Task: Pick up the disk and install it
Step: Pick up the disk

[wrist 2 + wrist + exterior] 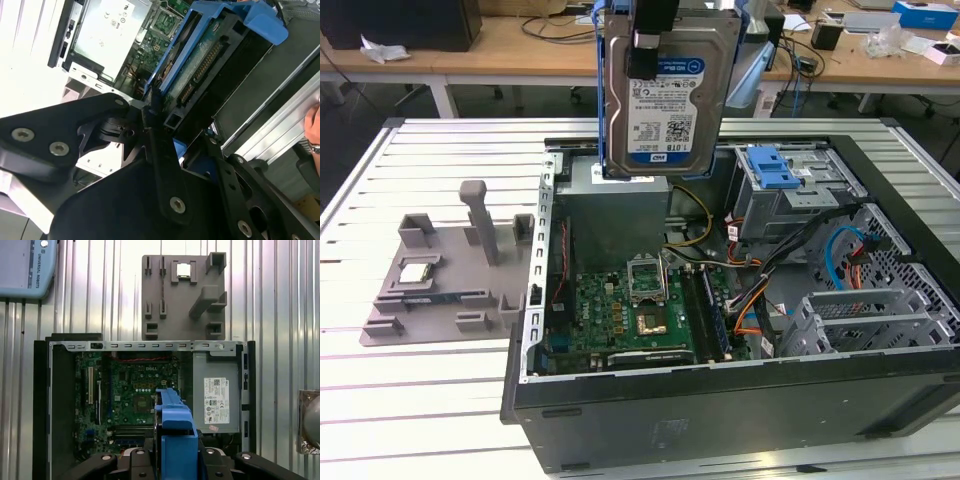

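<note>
**Held disk over the open case: slip or snag is the danger**

At the exterior view's left, a grey plastic fixture tray [440, 290] lies on the slatted silver worktop [420, 400], out of the way. At upper centre the gripper [653, 40] is clamped on the rectangular silver hard disk with blue frame [665, 100], which hangs upright above the open black computer case [720, 420]. A loosened hold would likely drop it onto the green motherboard [630, 310]. Further right, loose orange and blue cables [750, 302] near the metal drive cage with blue latch [775, 165] could snag the frame.
</note>
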`<state>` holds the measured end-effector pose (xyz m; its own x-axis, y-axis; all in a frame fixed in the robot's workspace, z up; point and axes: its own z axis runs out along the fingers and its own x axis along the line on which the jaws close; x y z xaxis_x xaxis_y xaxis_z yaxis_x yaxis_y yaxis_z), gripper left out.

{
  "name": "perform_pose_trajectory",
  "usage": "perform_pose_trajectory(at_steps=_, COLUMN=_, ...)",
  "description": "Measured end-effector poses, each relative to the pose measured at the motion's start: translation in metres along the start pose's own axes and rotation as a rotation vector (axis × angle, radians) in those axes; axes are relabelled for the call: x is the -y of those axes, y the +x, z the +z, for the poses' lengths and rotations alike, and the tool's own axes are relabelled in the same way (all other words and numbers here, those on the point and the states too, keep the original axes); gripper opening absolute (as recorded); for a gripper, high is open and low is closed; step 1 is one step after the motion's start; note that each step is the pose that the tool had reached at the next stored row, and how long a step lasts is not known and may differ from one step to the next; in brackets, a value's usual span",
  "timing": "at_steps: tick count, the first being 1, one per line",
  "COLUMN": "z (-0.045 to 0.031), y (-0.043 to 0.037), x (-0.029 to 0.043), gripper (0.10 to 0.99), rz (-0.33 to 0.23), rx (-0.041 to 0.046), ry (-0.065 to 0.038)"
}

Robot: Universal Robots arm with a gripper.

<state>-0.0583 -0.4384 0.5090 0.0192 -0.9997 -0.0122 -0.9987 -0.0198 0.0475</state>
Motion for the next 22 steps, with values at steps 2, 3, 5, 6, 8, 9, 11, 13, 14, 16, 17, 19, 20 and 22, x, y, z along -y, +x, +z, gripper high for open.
perform_pose_trajectory(at_steps=2, z=0.0001, y=0.0026, x=0.0000, gripper=0.369, rz=0.000, rx=0.0000, ry=0.000)
perform_pose_trajectory(at_steps=3, z=0.0002, y=0.0042, x=-0.0001, gripper=0.369, rz=0.000, rx=0.0000, ry=0.000)
perform_pose_trajectory(at_steps=5, z=0.0004, y=0.0080, x=-0.0002, gripper=0.369, rz=0.000, rx=0.0000, ry=0.000)
perform_pose_trajectory(at_steps=6, z=0.0005, y=0.0102, x=-0.0002, gripper=0.369, rz=0.000, rx=0.0000, ry=0.000)
perform_pose_trajectory(at_steps=8, z=0.0006, y=0.0132, x=-0.0002, gripper=0.369, rz=0.000, rx=0.0000, ry=0.000)
perform_pose_trajectory(at_steps=9, z=0.0007, y=0.0149, x=-0.0003, gripper=0.369, rz=0.000, rx=0.0000, ry=0.000)
perform_pose_trajectory(at_steps=11, z=0.0009, y=0.0175, x=-0.0003, gripper=0.369, rz=0.000, rx=0.0000, ry=0.000)
perform_pose_trajectory(at_steps=13, z=0.0010, y=0.0204, x=-0.0004, gripper=0.369, rz=0.000, rx=0.0000, ry=0.000)
perform_pose_trajectory(at_steps=14, z=0.0011, y=0.0220, x=-0.0004, gripper=0.369, rz=0.000, rx=0.0000, ry=0.000)
perform_pose_trajectory(at_steps=16, z=0.0014, y=0.0255, x=-0.0005, gripper=0.369, rz=0.000, rx=0.0000, ry=0.000)
perform_pose_trajectory(at_steps=17, z=0.0015, y=0.0282, x=-0.0005, gripper=0.369, rz=0.000, rx=0.0000, ry=0.000)
perform_pose_trajectory(at_steps=19, z=0.0017, y=0.0318, x=-0.0006, gripper=0.369, rz=0.000, rx=0.0000, ry=0.000)
perform_pose_trajectory(at_steps=20, z=0.0019, y=0.0345, x=-0.0006, gripper=0.369, rz=0.000, rx=0.0000, ry=0.000)
perform_pose_trajectory(at_steps=22, z=0.0021, y=0.0378, x=-0.0006, gripper=0.369, rz=0.000, rx=0.0000, ry=0.000)
